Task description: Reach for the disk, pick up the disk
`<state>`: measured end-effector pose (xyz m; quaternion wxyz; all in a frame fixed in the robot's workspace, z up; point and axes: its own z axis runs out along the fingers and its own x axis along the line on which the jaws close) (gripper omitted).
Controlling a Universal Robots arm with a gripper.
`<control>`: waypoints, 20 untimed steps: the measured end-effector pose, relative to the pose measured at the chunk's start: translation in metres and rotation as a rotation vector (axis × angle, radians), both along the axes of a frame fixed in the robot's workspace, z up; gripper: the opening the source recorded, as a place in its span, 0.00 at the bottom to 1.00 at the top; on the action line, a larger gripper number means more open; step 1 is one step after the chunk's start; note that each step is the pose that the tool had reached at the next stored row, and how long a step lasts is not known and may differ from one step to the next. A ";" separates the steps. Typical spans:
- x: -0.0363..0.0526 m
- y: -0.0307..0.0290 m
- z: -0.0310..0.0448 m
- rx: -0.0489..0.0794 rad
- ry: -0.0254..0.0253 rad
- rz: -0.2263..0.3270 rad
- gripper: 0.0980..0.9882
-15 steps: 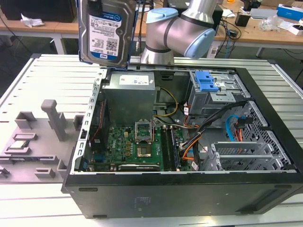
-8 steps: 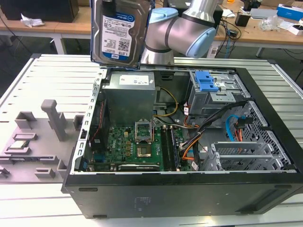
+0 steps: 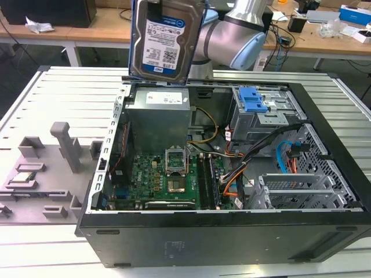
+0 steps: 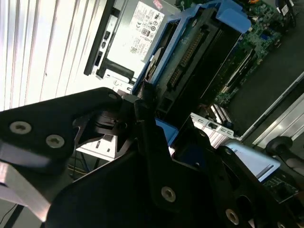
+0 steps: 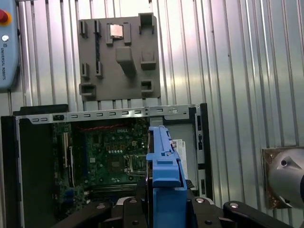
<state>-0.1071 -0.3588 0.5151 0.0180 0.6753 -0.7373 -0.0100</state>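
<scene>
Gripper [image 5: 165,204] and disk [image 5: 164,156] are seen locked together in the first wrist view: the black jaws are closed on both flanks of the drive, whose blue side rail is turned toward the camera. In the second wrist view the same grasp [image 4: 159,118] is shown from the other side, with the disk's [image 4: 199,52] connector edge and blue rails standing out beyond the black fingers [image 4: 142,102]. In the exterior view the disk [image 3: 167,43] is held nearly upright, its white-and-blue label facing the camera, raised above the far side of the open computer case [image 3: 232,237] and in front of the silver-and-blue arm [image 3: 232,37]. Directly beneath it the grey power supply box [image 3: 159,119] is found, and nearer the camera the green motherboard [image 3: 165,179] is laid bare. A small blue latch bracket [image 3: 252,99] is mounted on the drive cage toward the exterior view's right. The case is set on a ribbed metal table [image 3: 69,81], with a grey fixture tray [image 3: 52,168] beside it on the exterior view's left.
</scene>
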 end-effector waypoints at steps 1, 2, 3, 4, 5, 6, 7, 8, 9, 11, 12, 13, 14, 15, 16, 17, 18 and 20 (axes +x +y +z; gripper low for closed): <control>0.0065 0.0000 0.0000 0.000 0.0000 0.000 0.31; 0.0123 0.0000 0.0000 0.000 0.0000 0.000 0.31; 0.0187 0.0000 0.0000 0.000 0.0000 0.000 0.31; 0.0226 0.0000 0.0000 0.000 0.0000 0.000 0.31; 0.0280 0.0000 0.0000 0.000 0.0000 0.000 0.31; 0.0320 0.0000 0.0000 0.000 0.0000 0.000 0.31; 0.0345 0.0000 0.0000 0.000 0.0000 0.000 0.31; 0.0379 0.0000 0.0000 0.000 0.0000 0.000 0.31; 0.0445 0.0000 0.0000 0.000 0.0000 0.000 0.31; 0.0556 0.0000 0.0001 0.000 0.0000 0.000 0.31; 0.0584 0.0000 0.0000 0.000 0.0000 0.000 0.31; 0.0595 -0.0001 0.0000 0.000 -0.0001 0.000 0.31; 0.0601 0.0000 0.0000 0.000 0.0000 0.000 0.31; 0.0604 0.0000 0.0001 0.000 0.0000 0.000 0.31; 0.0605 0.0000 0.0000 0.000 0.0000 0.000 0.31; 0.0606 0.0000 0.0000 0.000 0.0000 0.000 0.31; 0.0607 0.0000 0.0000 0.000 0.0000 0.000 0.31; 0.0607 -0.0002 0.0000 0.000 0.0000 0.000 0.31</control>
